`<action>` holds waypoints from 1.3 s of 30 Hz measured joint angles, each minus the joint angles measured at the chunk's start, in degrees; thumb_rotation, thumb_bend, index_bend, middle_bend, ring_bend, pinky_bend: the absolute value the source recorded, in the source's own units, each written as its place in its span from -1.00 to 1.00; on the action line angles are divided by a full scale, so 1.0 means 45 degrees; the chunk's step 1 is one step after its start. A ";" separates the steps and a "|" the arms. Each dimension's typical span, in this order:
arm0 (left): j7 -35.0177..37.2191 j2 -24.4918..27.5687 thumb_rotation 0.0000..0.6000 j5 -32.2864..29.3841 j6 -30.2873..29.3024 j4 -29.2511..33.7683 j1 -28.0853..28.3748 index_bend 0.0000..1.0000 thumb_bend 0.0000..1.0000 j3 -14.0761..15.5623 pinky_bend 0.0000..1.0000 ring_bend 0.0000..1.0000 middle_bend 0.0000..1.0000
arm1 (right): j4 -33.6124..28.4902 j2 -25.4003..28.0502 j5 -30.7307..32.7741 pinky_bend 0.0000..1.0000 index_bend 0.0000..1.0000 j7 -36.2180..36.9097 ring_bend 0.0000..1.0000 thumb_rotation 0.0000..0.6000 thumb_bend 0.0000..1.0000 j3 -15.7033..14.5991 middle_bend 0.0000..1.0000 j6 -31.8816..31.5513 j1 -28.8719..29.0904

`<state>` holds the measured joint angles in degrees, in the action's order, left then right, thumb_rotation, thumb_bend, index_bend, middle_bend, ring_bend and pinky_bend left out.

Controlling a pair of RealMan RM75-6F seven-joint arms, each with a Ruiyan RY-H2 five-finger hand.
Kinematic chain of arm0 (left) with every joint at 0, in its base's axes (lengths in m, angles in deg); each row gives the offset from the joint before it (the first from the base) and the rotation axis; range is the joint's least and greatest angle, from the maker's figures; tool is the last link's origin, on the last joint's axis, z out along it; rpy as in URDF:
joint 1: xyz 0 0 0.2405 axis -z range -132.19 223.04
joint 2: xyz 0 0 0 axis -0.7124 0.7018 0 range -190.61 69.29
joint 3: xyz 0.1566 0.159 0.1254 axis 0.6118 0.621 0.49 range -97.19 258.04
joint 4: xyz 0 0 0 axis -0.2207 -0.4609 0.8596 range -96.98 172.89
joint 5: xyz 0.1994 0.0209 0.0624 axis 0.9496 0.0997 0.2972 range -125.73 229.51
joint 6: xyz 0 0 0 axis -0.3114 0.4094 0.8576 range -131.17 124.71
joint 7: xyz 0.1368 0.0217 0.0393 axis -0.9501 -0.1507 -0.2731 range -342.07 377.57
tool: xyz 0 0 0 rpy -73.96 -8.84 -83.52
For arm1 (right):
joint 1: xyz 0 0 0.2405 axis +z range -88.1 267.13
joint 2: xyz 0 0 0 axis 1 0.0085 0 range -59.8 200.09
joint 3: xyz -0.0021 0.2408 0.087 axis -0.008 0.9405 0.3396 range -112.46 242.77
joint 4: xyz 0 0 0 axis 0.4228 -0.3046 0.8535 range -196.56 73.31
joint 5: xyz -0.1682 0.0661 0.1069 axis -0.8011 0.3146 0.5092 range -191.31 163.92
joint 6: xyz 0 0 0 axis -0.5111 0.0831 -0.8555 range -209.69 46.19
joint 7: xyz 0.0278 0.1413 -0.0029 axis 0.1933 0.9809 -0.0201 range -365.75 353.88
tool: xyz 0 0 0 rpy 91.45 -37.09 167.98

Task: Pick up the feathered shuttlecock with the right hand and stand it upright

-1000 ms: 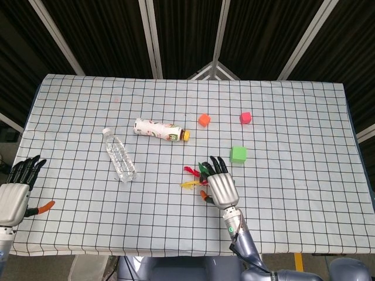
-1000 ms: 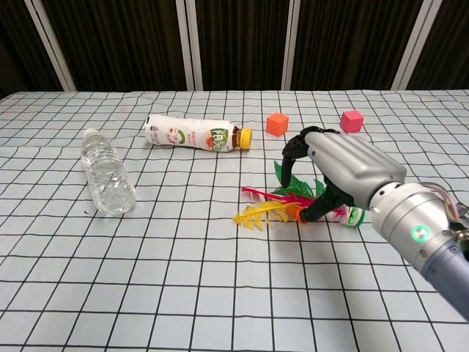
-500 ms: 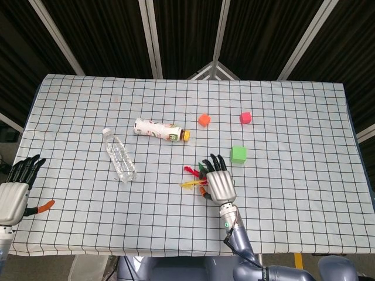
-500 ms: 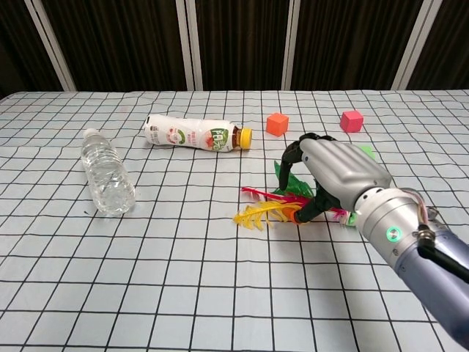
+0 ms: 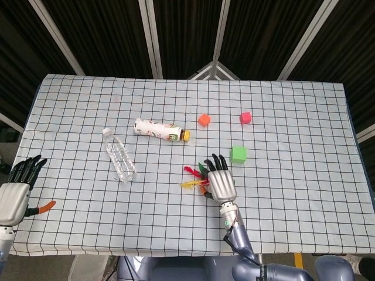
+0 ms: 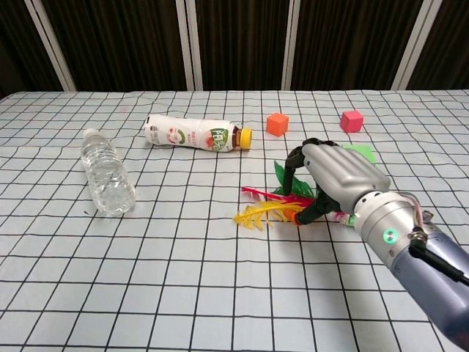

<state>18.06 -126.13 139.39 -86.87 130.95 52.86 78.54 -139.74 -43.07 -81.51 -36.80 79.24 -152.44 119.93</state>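
Your right hand (image 6: 333,176) sits cupped over the feathered shuttlecock (image 6: 271,207), lying at centre frame in the chest view, fingers curled round it but a firm grip can't be confirmed. Its long axis runs sideways, feathers pointing toward frame left, base under your palm

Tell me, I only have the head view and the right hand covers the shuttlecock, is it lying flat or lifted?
Observer: In the chest view the shuttlecock lies on its side on the table.
Operator: Is the hand on it?
Observer: The right hand arches over its base end, fingers curled down around it.
Operator: Which way do the feathers point?
Observer: Toward the clear water bottle, away from the hand.
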 measured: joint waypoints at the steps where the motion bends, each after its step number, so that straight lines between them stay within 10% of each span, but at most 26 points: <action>1: -0.0002 0.0000 1.00 0.0003 0.0000 0.0006 0.0001 -1.00 -1.00 0.0002 -1.00 -1.00 -1.00 | 0.0011 0.0005 0.0002 -1.00 0.09 0.0019 -1.00 1.00 -0.30 0.0006 -0.53 -0.0004 0.0000; 39: 0.0014 0.0032 1.00 -0.0114 0.0080 0.0128 0.0025 -1.00 -1.00 -0.0008 -1.00 -1.00 -1.00 | -0.0340 0.0244 0.0235 -1.00 0.31 0.0171 -1.00 1.00 0.03 -0.0069 -0.47 -0.0191 -0.0120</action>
<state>18.13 -125.98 138.88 -86.51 131.53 52.98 78.51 -141.27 -41.97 -80.46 -36.03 78.93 -153.30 119.39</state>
